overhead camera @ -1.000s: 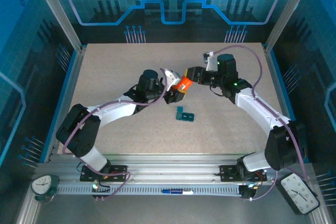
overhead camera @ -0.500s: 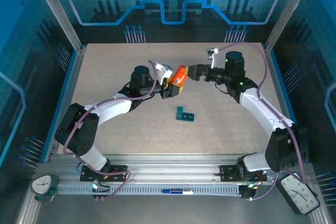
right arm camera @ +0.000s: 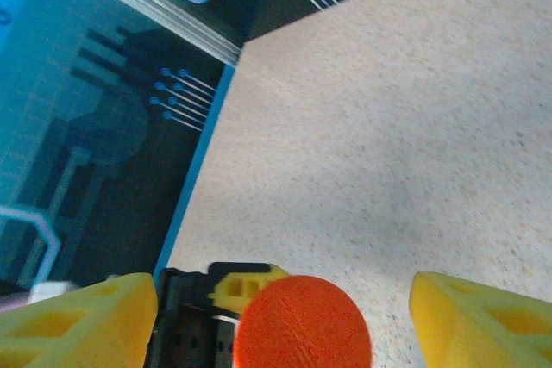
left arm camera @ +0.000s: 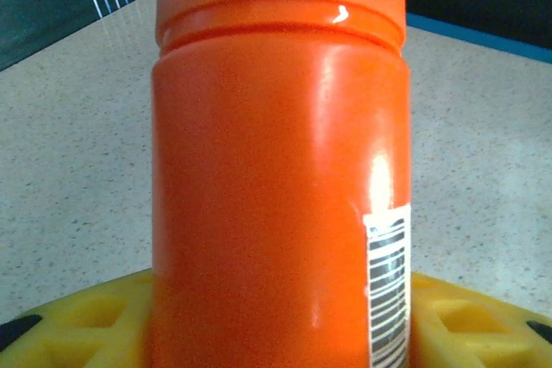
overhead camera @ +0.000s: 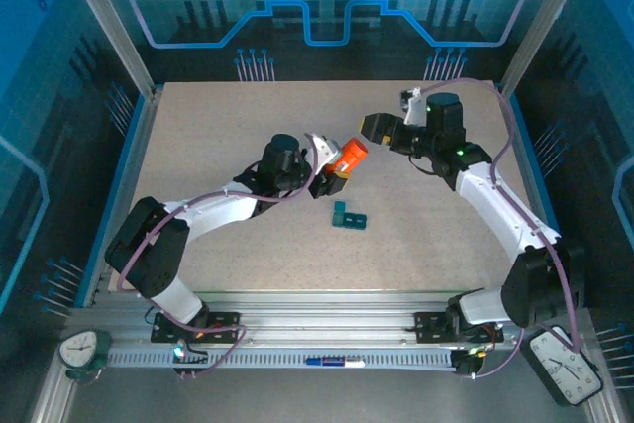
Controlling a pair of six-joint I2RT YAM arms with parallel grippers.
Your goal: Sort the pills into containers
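The orange bottle (overhead camera: 347,156) is held tilted above mid-table, with my left gripper (overhead camera: 331,173) shut on its body. Seen from the left wrist, the bottle (left arm camera: 276,170) stands between the yellow fingers (left arm camera: 78,329) of the left gripper (left arm camera: 280,333), its barcode label facing right. My right gripper (overhead camera: 373,127) hovers open just beyond the bottle's cap, apart from it. In the right wrist view the orange cap (right arm camera: 302,327) sits low between the wide-spread jaws of the right gripper (right arm camera: 285,308). The dark-teal pill box (overhead camera: 348,216) lies on the table in front of the bottle. No loose pills show.
The speckled beige table (overhead camera: 218,126) is framed by blue rails and metal posts. Behind the cap, the left gripper's black and yellow body (right arm camera: 220,295) shows in the right wrist view. Two clocks (overhead camera: 568,362) sit on the near rail's corners.
The right gripper has drawn back up and to the right, off the bottle's cap. The left arm has shifted the bottle slightly, first back-left, then right and nearer.
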